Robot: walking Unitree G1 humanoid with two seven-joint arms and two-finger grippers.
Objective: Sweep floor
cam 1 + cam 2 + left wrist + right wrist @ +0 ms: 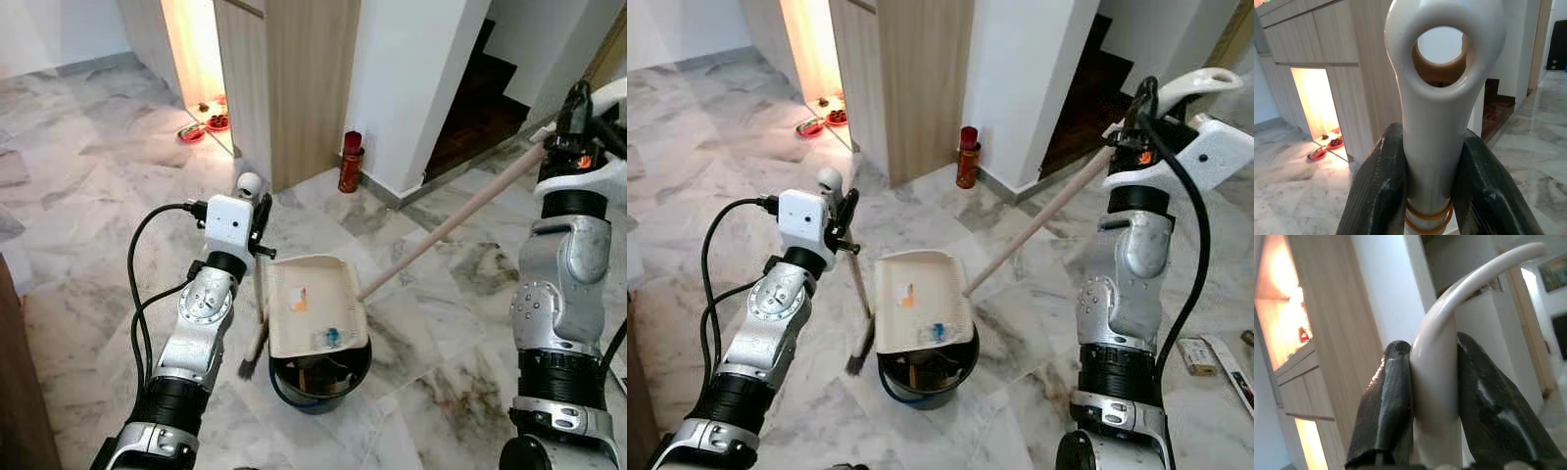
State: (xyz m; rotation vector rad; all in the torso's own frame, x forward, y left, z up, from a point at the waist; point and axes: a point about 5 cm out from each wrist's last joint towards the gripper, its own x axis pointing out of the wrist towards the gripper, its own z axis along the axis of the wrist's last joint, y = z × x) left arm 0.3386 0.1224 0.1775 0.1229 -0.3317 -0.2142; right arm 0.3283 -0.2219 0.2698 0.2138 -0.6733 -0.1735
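Over the black bin (318,377) we tilt the dustpan (312,305), right gripper (1432,377) clamped on its long handle (460,220); left gripper (1430,166) clamps the upright brush (254,338) alongside.

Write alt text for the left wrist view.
Two black fingers of the left end effector clamp a glossy white plastic handle with a round hanging hole at its tip. Behind it stand light wooden cabinets over a warmly lit niche and grey marble floor.

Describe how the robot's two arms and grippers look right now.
Both arms are silver metal segments with black joint bands. The left arm has a white wrist block and looping black cables. The right arm carries a black cable and a small orange mark. Each gripper has two glossy black fingers.
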